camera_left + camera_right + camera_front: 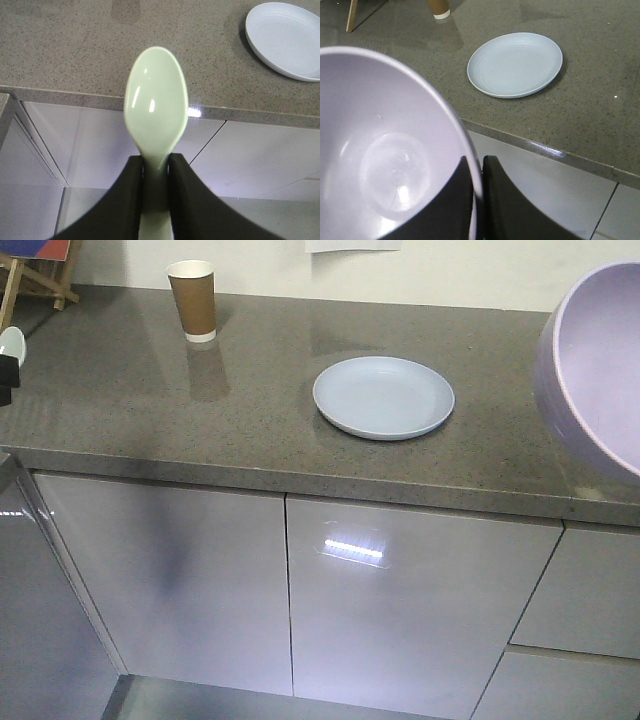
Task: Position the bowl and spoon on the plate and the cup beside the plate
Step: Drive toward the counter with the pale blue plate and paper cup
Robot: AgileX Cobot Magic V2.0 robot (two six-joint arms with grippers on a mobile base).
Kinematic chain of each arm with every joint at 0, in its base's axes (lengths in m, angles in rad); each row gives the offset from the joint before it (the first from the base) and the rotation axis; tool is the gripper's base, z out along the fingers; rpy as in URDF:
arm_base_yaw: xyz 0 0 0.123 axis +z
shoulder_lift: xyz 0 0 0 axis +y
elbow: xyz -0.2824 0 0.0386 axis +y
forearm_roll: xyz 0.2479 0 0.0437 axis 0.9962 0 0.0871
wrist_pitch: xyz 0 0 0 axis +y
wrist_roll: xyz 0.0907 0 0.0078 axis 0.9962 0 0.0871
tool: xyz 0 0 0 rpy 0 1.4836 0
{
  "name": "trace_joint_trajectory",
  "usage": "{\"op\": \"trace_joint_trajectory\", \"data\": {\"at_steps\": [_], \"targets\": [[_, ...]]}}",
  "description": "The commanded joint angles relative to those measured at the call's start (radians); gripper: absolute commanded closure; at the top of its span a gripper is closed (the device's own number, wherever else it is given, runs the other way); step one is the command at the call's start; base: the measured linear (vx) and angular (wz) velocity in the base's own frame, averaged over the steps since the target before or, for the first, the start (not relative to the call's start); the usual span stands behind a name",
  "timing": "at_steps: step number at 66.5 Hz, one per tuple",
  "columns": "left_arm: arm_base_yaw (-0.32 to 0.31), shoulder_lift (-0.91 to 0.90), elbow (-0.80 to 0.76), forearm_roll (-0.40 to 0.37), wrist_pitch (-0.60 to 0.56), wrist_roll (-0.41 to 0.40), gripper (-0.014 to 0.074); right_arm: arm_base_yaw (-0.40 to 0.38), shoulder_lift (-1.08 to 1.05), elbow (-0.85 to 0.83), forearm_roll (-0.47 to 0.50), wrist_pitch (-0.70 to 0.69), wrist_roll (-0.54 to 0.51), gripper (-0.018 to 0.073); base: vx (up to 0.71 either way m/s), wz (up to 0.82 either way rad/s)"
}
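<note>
- Left gripper [155, 165], closest to the left wrist lens: two black jaws pinching the neck of a short pale mint-green plastic spoon [156, 102]. Oval head points forward with its hollow side facing the camera; the handle runs back between the jaws.
- Spoon is held in the air just off the front edge of the speckled grey stone counter [100, 45], above the glossy white cabinet doors [100, 145]. It is well apart from the plate.
- Right gripper [476, 167]: black jaws pressed together on the rim of a small round lavender-purple matte plastic bowl [385, 150], one jaw inside the wall, one outside.
- Bowl is empty and off the counter. In the front view it shows at the right edge, tilted, open face turned toward the camera and rightward.
- Round pale blue-lavender plate with a shallow raised rim [515, 65]: lies flat on the counter beyond the bowl, with nothing on it.
- Tall brown paper cup with a white rolled rim and white base band [192, 300]: upright at the back of the counter by the wall, well apart from the plate and to its left in the front view. No gripper near it.
- Progress, as judged: early. Bowl and spoon are each in a grip, but nothing has been set down where the task wants it.
- Left to do: bowl onto the plate, spoon onto the plate, cup brought over to stand beside the plate.
- Both arms are loaded, so the cup likely waits until one of them has let go.
</note>
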Motion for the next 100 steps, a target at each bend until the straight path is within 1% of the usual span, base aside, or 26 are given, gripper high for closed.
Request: {"op": "trace_joint_trajectory", "data": {"at_steps": [1,100], "targets": [[-0.005,-0.024,-0.023,-0.018,-0.050,-0.005,0.0602,-0.006,-0.014,-0.031,0.055,-0.038,-0.005,0.0564,0.08,-0.02],[-0.005,-0.024,-0.023,-0.018,-0.050,-0.005,0.0602,-0.006,-0.014,-0.031,0.055,-0.038,-0.005,0.0564,0.06,-0.02]]}}
